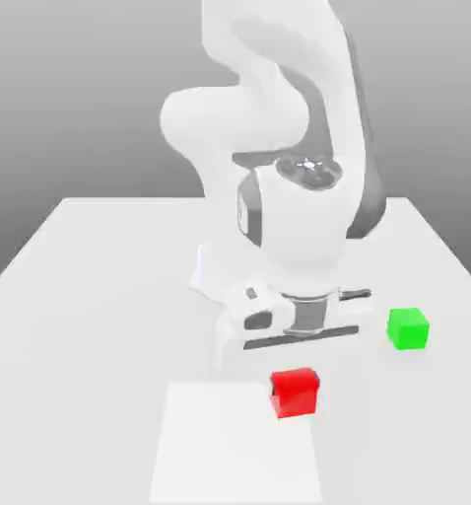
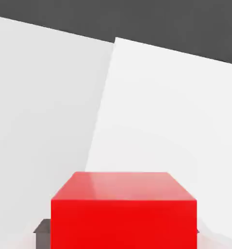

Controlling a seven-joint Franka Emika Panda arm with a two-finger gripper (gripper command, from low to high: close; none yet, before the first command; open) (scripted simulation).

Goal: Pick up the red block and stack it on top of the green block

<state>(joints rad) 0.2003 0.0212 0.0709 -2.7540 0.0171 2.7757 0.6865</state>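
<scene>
Red block (image 1: 296,392) betw. tool (image 1: 295,387) fingers

My robot arm (image 1: 279,89) is mostly white, smooth and shiny, made of fat round pieces like big tubes joined together. A dark grey strip runs down its back edge on the exterior view's right. Near the wrist I see a dark grey band around a joint, and a round flat cap (image 1: 309,168) on top with a little grey mark in the middle. The hand part (image 1: 294,316) lower down is a wide white block with grey lines and dark slots.
</scene>
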